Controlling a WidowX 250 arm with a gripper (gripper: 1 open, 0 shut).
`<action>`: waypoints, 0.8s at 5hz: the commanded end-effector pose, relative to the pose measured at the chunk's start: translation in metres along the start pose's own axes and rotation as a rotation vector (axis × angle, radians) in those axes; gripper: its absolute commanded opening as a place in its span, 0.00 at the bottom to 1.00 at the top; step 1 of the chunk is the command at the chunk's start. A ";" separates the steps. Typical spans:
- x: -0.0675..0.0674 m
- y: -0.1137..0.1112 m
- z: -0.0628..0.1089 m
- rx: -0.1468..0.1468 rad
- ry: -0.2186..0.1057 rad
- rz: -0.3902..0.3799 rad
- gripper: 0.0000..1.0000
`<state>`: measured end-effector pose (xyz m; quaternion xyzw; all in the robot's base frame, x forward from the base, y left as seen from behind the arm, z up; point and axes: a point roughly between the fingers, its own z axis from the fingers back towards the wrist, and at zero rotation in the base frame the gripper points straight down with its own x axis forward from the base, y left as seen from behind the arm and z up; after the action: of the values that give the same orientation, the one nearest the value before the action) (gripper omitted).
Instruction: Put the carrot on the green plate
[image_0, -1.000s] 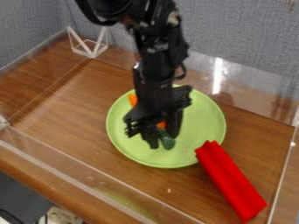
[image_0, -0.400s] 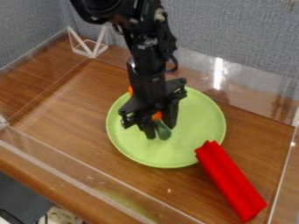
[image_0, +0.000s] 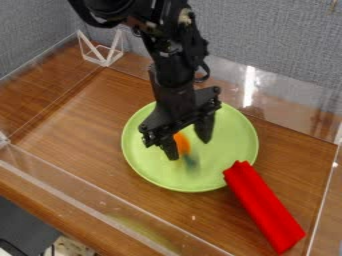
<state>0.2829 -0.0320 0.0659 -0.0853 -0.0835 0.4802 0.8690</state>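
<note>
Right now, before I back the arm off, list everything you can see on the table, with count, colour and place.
small tapered orange toy carrot: one, orange with a dark end, lying on the plate near its middle, between the spread fingers.
large round lime-green plate: one, light green, centre of the table.
long flat red rectangular block: one, red, on the table at the plate's lower-right edge.
white wire stand: one, white, far left corner.
clear plastic walls: transparent, around the table's edges.
brown wooden table: one, under everything.
black gripper: one, black, open, over the plate, fingers on either side of the carrot.
</note>
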 end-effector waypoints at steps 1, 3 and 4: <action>0.008 -0.007 0.005 -0.044 -0.046 0.008 0.00; 0.014 -0.003 -0.007 -0.035 -0.126 -0.014 1.00; 0.012 -0.003 -0.004 -0.024 -0.154 -0.021 1.00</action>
<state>0.2899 -0.0218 0.0519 -0.0476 -0.1403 0.4795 0.8649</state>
